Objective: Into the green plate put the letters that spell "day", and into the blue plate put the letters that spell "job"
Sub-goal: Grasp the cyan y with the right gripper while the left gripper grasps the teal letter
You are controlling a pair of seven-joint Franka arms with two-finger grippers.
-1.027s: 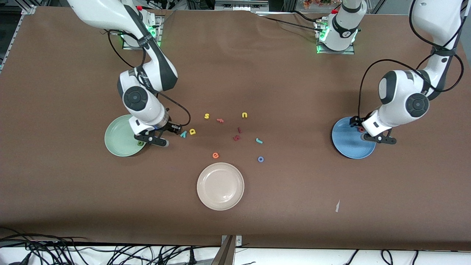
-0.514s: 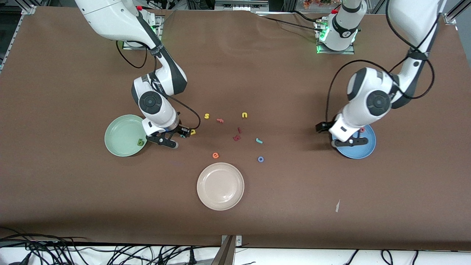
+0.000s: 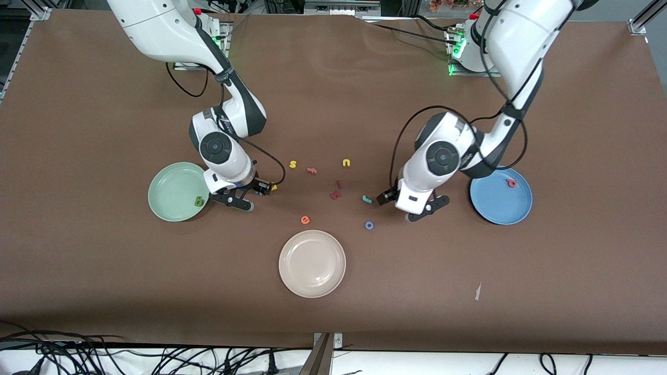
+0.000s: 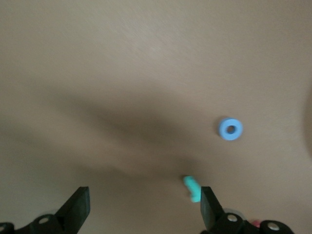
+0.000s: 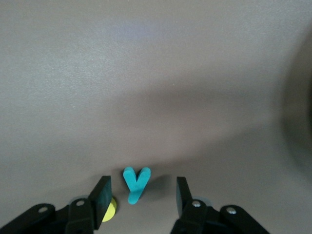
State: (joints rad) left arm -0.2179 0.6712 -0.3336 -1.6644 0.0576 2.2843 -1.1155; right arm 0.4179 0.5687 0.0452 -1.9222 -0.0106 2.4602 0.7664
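My right gripper (image 3: 262,188) (image 5: 141,195) is open and low at the table, its fingers either side of the teal "y" (image 5: 136,184) without touching it. The yellow "d" (image 3: 274,187) (image 5: 110,210) lies partly under one finger. The dark green "a" (image 3: 198,201) lies in the green plate (image 3: 172,190) beside them. My left gripper (image 3: 390,198) (image 4: 144,207) is open and holds nothing; the teal "j" (image 3: 367,199) (image 4: 192,188) lies close to one fingertip. The blue "o" (image 3: 369,225) (image 4: 230,129) lies nearer the front camera. The salmon "b" (image 3: 511,183) rests in the blue plate (image 3: 495,203).
A cream plate (image 3: 312,263) sits nearest the front camera. Loose on the table between the arms are a yellow "s" (image 3: 293,164), a yellow "u" (image 3: 346,163), a pink letter (image 3: 311,170), two dark red letters (image 3: 335,195) and an orange "e" (image 3: 305,220).
My left gripper left the blue plate, with the "b" lying in it, and swung to beside the "j". My right gripper came down beside the green plate to straddle the "y".
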